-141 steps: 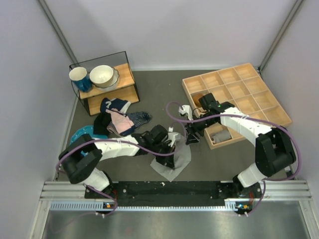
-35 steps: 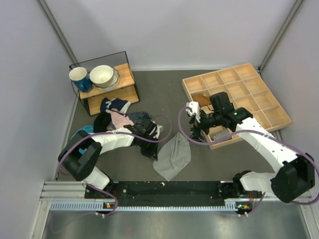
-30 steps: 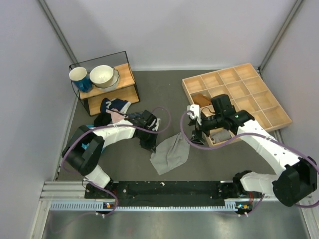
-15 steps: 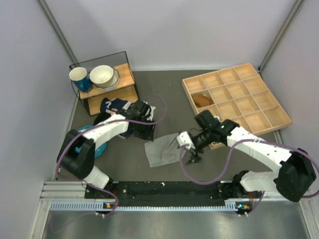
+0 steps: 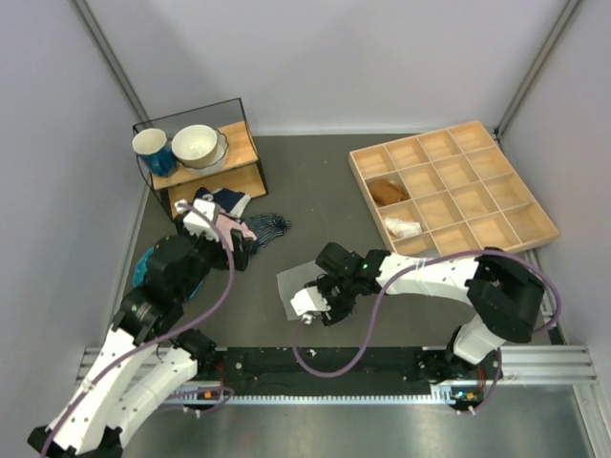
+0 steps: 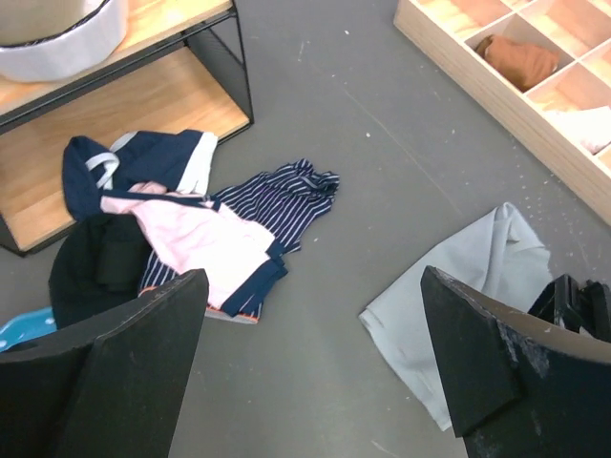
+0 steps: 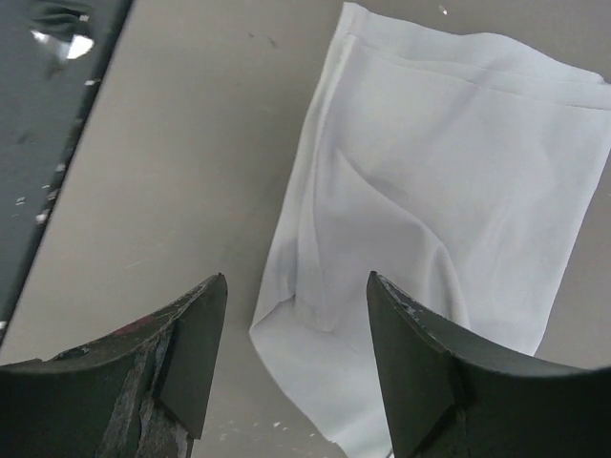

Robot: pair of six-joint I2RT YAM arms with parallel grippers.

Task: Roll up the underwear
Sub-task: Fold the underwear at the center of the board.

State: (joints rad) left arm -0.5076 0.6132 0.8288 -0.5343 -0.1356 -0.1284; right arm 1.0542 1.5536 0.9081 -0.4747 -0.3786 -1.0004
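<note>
The underwear (image 5: 296, 283) is lying flat on the table (image 5: 401, 315), well apart from the clothes pile (image 6: 181, 239). The right gripper (image 7: 296, 279) is hovering over its near corner, jaws apart and holding nothing. The left gripper (image 6: 313, 281) is hanging high, also spread wide and empty. For a tidy roll, I'd pinch that near hem squarely through both layers, then turn it over tight.
</note>
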